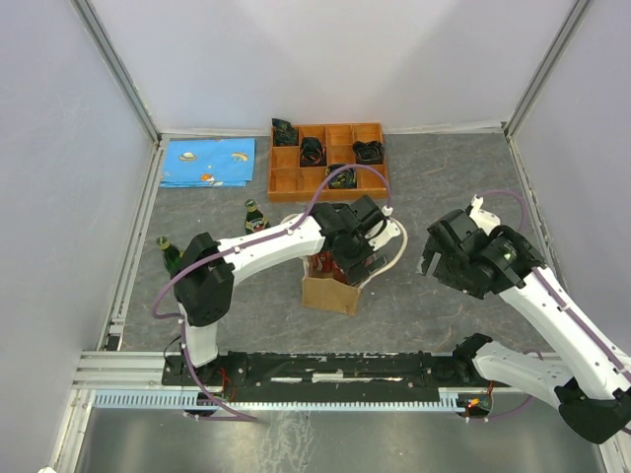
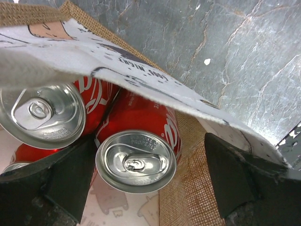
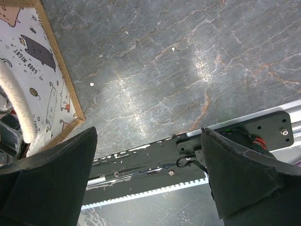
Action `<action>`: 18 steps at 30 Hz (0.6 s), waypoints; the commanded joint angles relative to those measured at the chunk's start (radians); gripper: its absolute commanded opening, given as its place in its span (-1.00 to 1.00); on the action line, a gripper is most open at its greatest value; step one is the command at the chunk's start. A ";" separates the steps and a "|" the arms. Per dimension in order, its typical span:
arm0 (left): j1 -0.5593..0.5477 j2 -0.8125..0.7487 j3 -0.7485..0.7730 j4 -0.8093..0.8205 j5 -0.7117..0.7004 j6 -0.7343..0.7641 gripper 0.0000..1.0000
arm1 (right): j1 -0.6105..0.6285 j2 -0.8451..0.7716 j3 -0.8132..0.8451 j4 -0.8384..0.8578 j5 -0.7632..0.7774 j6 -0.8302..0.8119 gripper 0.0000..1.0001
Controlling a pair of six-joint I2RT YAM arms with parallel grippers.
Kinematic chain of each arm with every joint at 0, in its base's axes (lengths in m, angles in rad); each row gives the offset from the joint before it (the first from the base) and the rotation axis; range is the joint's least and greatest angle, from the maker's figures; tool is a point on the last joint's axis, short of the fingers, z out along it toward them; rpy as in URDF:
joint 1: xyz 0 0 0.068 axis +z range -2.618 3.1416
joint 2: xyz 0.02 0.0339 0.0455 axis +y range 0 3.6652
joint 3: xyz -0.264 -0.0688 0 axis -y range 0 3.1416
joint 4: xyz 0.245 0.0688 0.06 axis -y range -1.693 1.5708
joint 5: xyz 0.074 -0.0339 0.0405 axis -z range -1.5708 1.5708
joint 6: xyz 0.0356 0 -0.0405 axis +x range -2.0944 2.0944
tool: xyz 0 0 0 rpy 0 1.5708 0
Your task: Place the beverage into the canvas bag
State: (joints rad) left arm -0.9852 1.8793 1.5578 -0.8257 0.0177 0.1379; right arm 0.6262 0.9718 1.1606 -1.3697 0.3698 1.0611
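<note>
The tan canvas bag (image 1: 329, 292) stands at the table's middle, its cream rope handle (image 1: 396, 246) hanging to the right. My left gripper (image 1: 350, 254) is over the bag's mouth. In the left wrist view my left gripper (image 2: 148, 183) is open inside the bag (image 2: 188, 188). A red can (image 2: 136, 160) lies between the jaws against the left finger (image 2: 66, 174), clear of the right one. A second red can (image 2: 44, 113) lies beside it, and part of a third shows below. My right gripper (image 1: 441, 262) is open and empty to the right of the bag (image 3: 42, 70).
Two green bottles (image 1: 254, 217) (image 1: 169, 252) stand left of the bag. An orange compartment tray (image 1: 367, 183) with dark items and a blue cloth (image 1: 209, 163) lie at the back. The black base rail (image 3: 141, 165) runs under my right gripper (image 3: 148, 174).
</note>
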 commanded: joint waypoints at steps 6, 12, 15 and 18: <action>-0.019 -0.062 0.074 0.037 0.010 -0.033 0.99 | -0.002 0.018 0.011 0.010 0.008 -0.003 0.99; -0.018 -0.098 0.093 0.006 0.002 -0.024 0.98 | -0.003 0.023 0.009 0.013 0.008 -0.004 0.99; -0.018 -0.119 0.075 0.001 -0.006 -0.022 0.99 | -0.002 0.029 0.009 0.019 0.003 -0.005 0.99; -0.015 -0.142 0.065 0.002 -0.032 -0.022 0.99 | -0.002 0.037 0.013 0.024 0.001 -0.006 0.99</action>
State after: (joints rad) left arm -0.9955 1.8095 1.5993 -0.8371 0.0097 0.1349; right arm 0.6262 1.0023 1.1606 -1.3640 0.3660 1.0584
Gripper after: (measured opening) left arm 0.991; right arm 0.992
